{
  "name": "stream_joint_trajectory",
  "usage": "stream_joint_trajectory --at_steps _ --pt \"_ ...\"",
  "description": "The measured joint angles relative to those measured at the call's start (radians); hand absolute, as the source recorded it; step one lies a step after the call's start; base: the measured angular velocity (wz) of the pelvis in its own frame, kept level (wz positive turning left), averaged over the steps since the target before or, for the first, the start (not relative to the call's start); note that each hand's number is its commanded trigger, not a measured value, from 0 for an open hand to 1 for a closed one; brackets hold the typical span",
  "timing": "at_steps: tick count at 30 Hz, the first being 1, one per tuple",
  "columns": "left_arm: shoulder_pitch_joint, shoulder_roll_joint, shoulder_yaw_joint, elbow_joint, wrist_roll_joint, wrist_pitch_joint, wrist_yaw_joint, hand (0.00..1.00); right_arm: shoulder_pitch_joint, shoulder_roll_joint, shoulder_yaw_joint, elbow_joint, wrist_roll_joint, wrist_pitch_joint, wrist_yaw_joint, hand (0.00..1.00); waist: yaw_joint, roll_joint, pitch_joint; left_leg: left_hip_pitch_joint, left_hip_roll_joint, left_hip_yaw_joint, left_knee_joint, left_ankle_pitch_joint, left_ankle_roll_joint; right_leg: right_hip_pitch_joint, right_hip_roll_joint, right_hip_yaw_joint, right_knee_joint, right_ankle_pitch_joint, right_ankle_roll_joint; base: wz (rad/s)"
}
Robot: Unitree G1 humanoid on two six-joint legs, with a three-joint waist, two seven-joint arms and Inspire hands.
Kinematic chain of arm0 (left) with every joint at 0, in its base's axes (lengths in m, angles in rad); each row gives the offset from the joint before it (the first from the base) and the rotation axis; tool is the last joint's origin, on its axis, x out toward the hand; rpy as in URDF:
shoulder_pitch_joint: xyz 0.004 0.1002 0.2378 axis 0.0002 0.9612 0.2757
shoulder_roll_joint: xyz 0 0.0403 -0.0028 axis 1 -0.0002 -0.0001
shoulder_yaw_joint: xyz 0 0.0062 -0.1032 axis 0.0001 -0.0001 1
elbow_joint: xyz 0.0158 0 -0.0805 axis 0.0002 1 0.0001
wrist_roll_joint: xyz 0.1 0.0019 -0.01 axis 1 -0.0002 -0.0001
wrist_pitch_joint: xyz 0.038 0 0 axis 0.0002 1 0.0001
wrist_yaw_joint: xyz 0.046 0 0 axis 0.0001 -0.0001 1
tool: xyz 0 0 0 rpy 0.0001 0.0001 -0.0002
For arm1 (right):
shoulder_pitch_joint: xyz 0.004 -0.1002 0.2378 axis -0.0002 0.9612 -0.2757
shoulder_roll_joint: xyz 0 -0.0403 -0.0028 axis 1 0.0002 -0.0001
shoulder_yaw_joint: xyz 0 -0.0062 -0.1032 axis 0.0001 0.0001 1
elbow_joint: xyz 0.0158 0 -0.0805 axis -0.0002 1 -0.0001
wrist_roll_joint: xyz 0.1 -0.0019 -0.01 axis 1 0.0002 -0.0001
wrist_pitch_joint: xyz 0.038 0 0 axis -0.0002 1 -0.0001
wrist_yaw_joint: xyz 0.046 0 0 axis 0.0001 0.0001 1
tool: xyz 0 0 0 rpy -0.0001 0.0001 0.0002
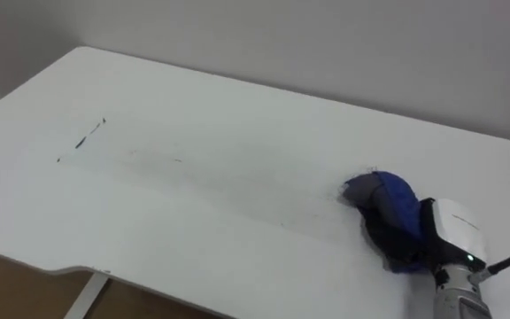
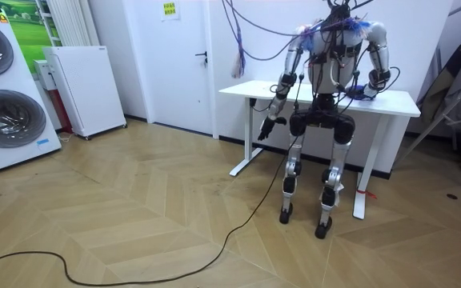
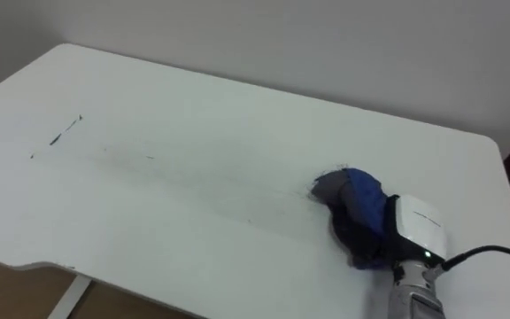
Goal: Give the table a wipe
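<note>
Counting one bench (image 1: 193, 199), one blue cloth (image 1: 388, 204) and one short dark streak (image 1: 88, 137) at its left. My right hand (image 1: 454, 229) rests on the cloth at the bench's right, but I cannot tell its grip. My left hand (image 2: 267, 128) hangs at my side, and I cannot tell its state either.

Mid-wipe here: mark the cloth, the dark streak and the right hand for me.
blue cloth (image 1: 388, 199): left eye view, on its blue top fold.
dark streak (image 1: 88, 136): left eye view, on the middle of the mark.
right hand (image 1: 454, 230): left eye view, on the white back of the hand.
</note>
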Motion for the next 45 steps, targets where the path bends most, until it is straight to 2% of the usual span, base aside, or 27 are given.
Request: stream_joint_trajectory --at_steps 7,9,12,14,18,22,26,29,30,31,32,41,42,43,44,45 --pt "0.005 -0.010 0.000 0.000 -0.005 -0.005 0.003 0.00 0.009 -0.002 -0.003 -0.051 -0.003 0.010 0.035 0.00 -0.003 -0.004 0.0029 -0.004 0.003 0.014 -0.010 0.000 -0.001 -0.016 0.001 0.011 0.001 0.000 0.000 -0.06" --pt "0.004 -0.012 0.000 0.000 -0.020 -0.009 0.003 0.00 0.011 -0.002 -0.003 -0.073 -0.005 0.010 0.053 0.00 -0.009 -0.008 0.0042 -0.003 0.003 0.018 -0.015 0.000 -0.001 -0.017 0.001 0.011 0.001 0.000 0.000 -0.05" --pt "-0.002 -0.013 0.000 0.001 -0.020 -0.012 0.002 0.00 0.011 -0.002 -0.003 -0.102 -0.007 0.009 0.069 0.00 -0.029 -0.019 0.0114 -0.010 0.003 0.019 -0.016 0.000 -0.001 -0.018 0.001 0.011 0.000 0.000 0.000 0.00" --pt "-0.008 -0.013 0.001 0.002 -0.021 -0.013 0.002 0.00 0.022 -0.002 -0.002 -0.143 -0.007 0.009 0.075 0.00 -0.037 -0.030 0.0120 -0.023 0.002 0.021 -0.014 0.000 -0.001 -0.033 0.001 0.011 0.001 0.000 0.000 -0.02" --pt "-0.009 -0.013 0.019 0.001 -0.021 -0.033 -0.001 0.00 0.023 -0.003 -0.004 -0.191 -0.009 0.005 0.093 0.00 -0.051 -0.036 0.0120 -0.022 0.001 0.027 -0.013 0.001 0.000 -0.043 -0.001 0.012 0.001 0.000 0.000 -0.06" --pt "-0.020 -0.013 0.041 0.002 -0.022 -0.039 -0.004 0.00 0.023 -0.004 -0.024 -0.279 -0.009 -0.013 0.115 0.00 -0.079 -0.038 0.0114 -0.027 0.000 0.024 -0.013 0.001 0.000 -0.046 -0.001 0.010 -0.002 0.000 0.000 0.01" --pt "-0.039 -0.015 0.047 0.023 -0.033 -0.050 -0.002 0.00 0.023 -0.006 -0.097 -0.379 0.000 -0.042 0.108 0.00 -0.089 -0.037 0.0119 -0.027 0.001 0.025 -0.015 0.001 0.000 -0.046 -0.001 0.012 -0.005 0.000 0.000 0.00" --pt "-0.044 -0.017 0.062 0.031 -0.062 -0.061 0.005 0.00 0.024 -0.007 -0.135 -0.390 0.005 -0.058 0.092 0.00 -0.092 -0.037 0.0118 -0.026 0.001 0.026 -0.016 0.001 0.000 -0.046 -0.001 0.013 -0.005 0.000 0.000 0.00" --pt "-0.049 -0.017 0.063 0.036 -0.063 -0.063 0.006 0.00 0.023 -0.008 -0.137 -0.390 0.005 -0.059 0.091 0.31 -0.095 -0.037 0.0117 -0.025 0.001 0.026 -0.017 0.001 0.000 -0.047 -0.001 0.013 -0.005 0.000 0.000 0.00" --pt "-0.055 -0.016 0.063 0.052 -0.063 -0.068 0.008 0.00 0.023 -0.008 -0.138 -0.391 0.005 -0.060 0.091 0.56 -0.101 -0.036 0.0115 -0.025 0.001 0.026 -0.018 0.001 0.000 -0.047 -0.001 0.015 -0.005 0.000 0.000 0.00" --pt "-0.060 -0.017 0.063 0.068 -0.063 -0.071 0.009 0.00 0.023 -0.008 -0.140 -0.391 0.005 -0.063 0.091 1.00 -0.107 -0.036 0.0115 -0.025 0.001 0.026 -0.018 0.001 0.000 -0.047 -0.001 0.016 -0.005 0.000 0.000 0.00" --pt "-0.065 -0.017 0.063 0.109 -0.063 -0.076 0.010 0.00 0.024 -0.012 -0.174 -0.390 0.003 -0.073 0.079 1.00 -0.123 -0.046 0.0058 -0.020 0.001 0.030 -0.018 0.001 0.000 -0.045 -0.001 0.025 -0.004 0.000 0.000 -0.01" --pt "-0.065 -0.017 0.063 0.110 -0.063 -0.076 0.010 0.00 0.024 -0.012 -0.174 -0.390 0.003 -0.073 0.079 0.94 -0.125 -0.047 0.0055 -0.020 0.001 0.030 -0.018 0.001 0.000 -0.045 -0.001 0.025 -0.004 0.000 0.000 0.00" --pt "-0.064 -0.017 0.063 0.110 -0.063 -0.076 0.010 0.00 0.024 -0.012 -0.174 -0.390 0.004 -0.073 0.079 0.51 -0.129 -0.048 0.0051 -0.020 0.001 0.030 -0.017 0.001 0.000 -0.045 -0.001 0.025 -0.003 0.000 0.000 0.00" --pt "-0.064 -0.017 0.063 0.110 -0.063 -0.076 0.010 0.00 0.026 -0.012 -0.174 -0.390 0.004 -0.073 0.079 0.13 -0.131 -0.048 0.0049 -0.020 0.001 0.030 -0.017 0.001 0.000 -0.045 -0.001 0.025 -0.003 0.000 0.000 0.00" --pt "-0.064 -0.017 0.063 0.110 -0.063 -0.076 0.010 0.00 0.028 -0.013 -0.174 -0.390 0.004 -0.073 0.079 0.00 -0.132 -0.049 0.0049 -0.020 0.001 0.030 -0.016 0.001 0.000 -0.045 -0.001 0.026 -0.003 0.000 0.000 0.00"
